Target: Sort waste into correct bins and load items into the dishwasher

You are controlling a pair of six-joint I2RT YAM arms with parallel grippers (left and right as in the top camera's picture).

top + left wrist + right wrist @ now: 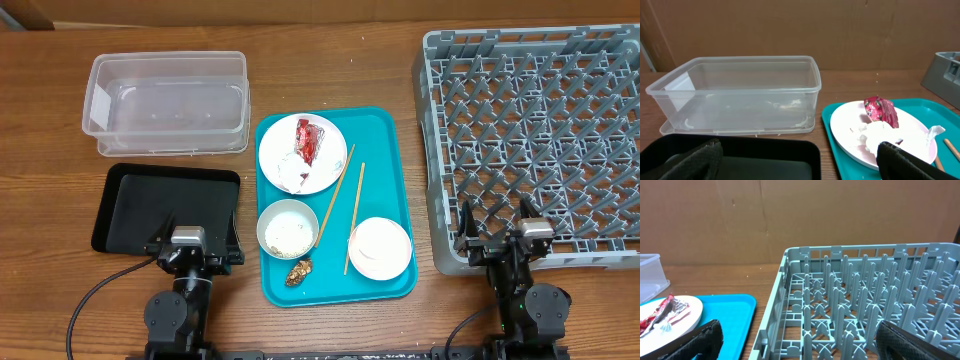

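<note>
Plate (281,146) beyond left tool (192,249), rack (540,130) ahead of right tool (497,236)

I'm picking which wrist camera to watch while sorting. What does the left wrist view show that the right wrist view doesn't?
Only the left wrist view: the black tray and the whole inside of the clear tub. Only the right wrist view: the peg rows inside the grey dish rack. Both: the teal tray, the white plate and the red wrapper on it; each also catches a corner of the other's tub or rack.
</note>
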